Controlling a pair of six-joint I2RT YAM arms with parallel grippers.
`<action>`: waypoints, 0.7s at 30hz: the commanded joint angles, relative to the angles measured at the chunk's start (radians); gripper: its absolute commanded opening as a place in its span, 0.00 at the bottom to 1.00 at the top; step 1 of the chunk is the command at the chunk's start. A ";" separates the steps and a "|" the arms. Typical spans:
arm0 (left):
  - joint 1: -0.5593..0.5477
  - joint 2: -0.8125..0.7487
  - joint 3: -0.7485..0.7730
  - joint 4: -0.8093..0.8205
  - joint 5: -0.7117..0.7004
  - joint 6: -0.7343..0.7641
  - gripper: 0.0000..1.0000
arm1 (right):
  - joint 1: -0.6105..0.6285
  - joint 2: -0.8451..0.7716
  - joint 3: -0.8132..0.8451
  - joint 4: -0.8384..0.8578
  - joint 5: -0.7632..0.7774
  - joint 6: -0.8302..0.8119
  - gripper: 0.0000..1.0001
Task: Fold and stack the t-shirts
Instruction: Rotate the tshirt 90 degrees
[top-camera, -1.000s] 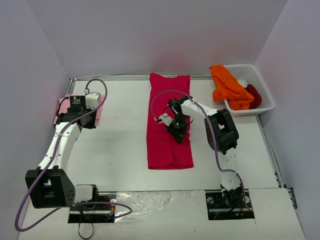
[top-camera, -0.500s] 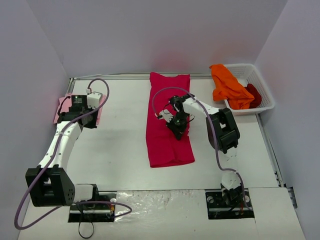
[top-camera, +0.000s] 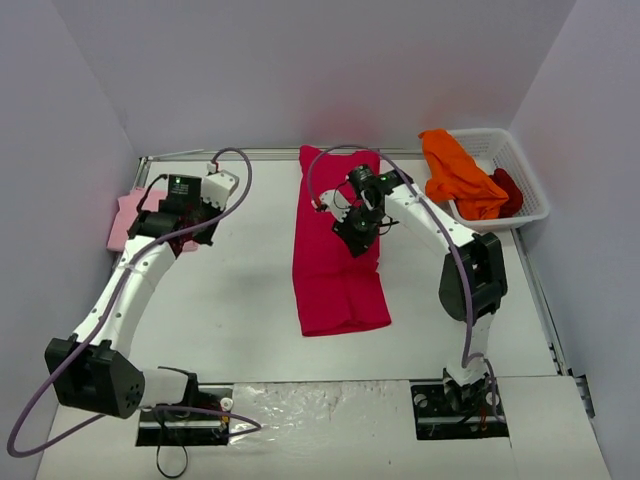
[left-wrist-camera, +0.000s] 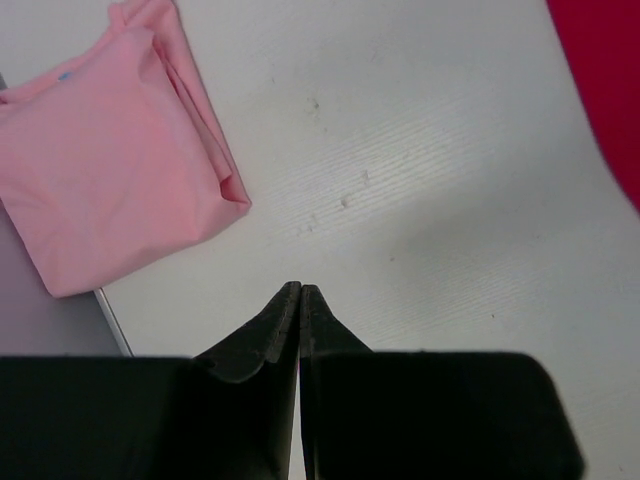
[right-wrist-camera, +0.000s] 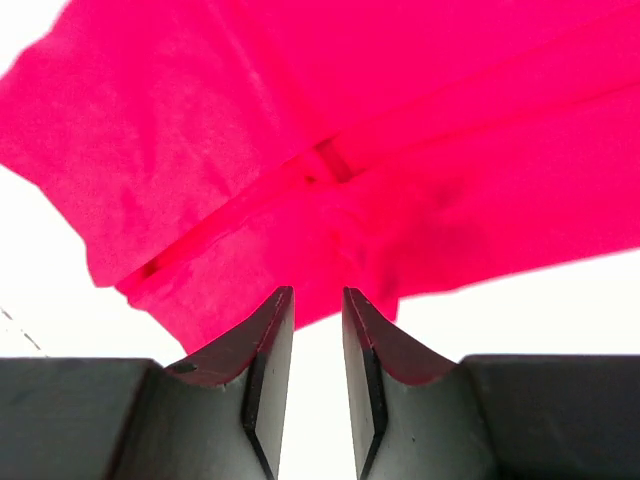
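Right wrist: right gripper (right-wrist-camera: 313, 292) was closing above the long crimson-magenta cloth t-shirt (right-wrist-camera: 380, 130), that fold seemingly done; left gripper (left-wrist-camera: 300, 288) clenched, empty.

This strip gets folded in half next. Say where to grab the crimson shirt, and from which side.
Pinch the crimson shirt at the corners of its near short edge, coming in low from the arms' side. It lies flat as a long strip running away from the bases, with bare table in front of that edge, so it should lift freely toward the far end.
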 joint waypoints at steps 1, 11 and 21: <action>-0.001 0.016 0.111 -0.037 -0.002 0.010 0.02 | -0.001 -0.080 0.053 -0.123 -0.022 -0.024 0.23; -0.024 0.331 0.433 -0.008 0.200 -0.287 0.02 | -0.058 -0.042 0.029 -0.057 -0.010 -0.002 0.00; -0.157 0.706 0.737 -0.056 0.388 -0.341 0.02 | -0.061 0.001 -0.053 -0.029 0.001 -0.006 0.00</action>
